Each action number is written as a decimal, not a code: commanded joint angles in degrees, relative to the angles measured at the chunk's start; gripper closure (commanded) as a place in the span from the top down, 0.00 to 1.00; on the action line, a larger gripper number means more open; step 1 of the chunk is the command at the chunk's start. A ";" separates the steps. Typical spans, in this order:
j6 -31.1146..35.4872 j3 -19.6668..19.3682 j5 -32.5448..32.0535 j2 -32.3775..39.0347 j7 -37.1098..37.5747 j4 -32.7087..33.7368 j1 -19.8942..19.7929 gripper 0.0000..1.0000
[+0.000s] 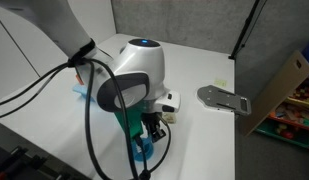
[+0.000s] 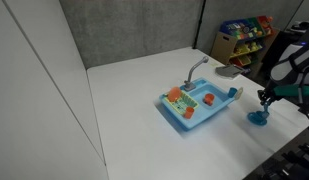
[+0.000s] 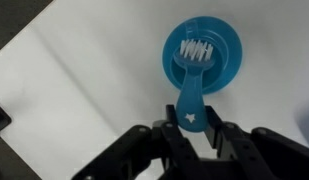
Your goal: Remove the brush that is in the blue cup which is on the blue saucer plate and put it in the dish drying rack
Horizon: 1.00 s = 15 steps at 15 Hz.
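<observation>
Wrist view: brush [image 3: 192, 95] hangs head-down over the blue cup [image 3: 218, 66] on the surface [image 3: 94, 90]. Its handle tip lies between the claw [image 3: 193, 130] fingers, and they pinch it. Risk I see: a shallow tip hold, so the brush pivots out or tips the cup on lift.

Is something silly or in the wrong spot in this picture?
Yes. A brush hangs over the blue cup, white bristles showing, its handle held in the gripper. A brush over a drinking cup looks out of place.
</observation>
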 commanded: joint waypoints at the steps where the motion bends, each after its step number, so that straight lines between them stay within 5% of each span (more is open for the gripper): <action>1: 2.78 -1.61 -0.59 -7.54 -0.59 -6.61 1.49 0.12; 11: 0.87 -2.01 -2.18 -19.13 3.09 -10.34 6.99 0.10; 13: 1.94 -1.12 -1.09 -16.75 1.87 -8.91 6.15 0.10; 14: 1.77 -0.98 -1.15 -17.16 1.96 -8.89 6.37 0.31; 15: 1.77 -0.92 -1.14 -17.07 1.95 -8.90 6.38 0.31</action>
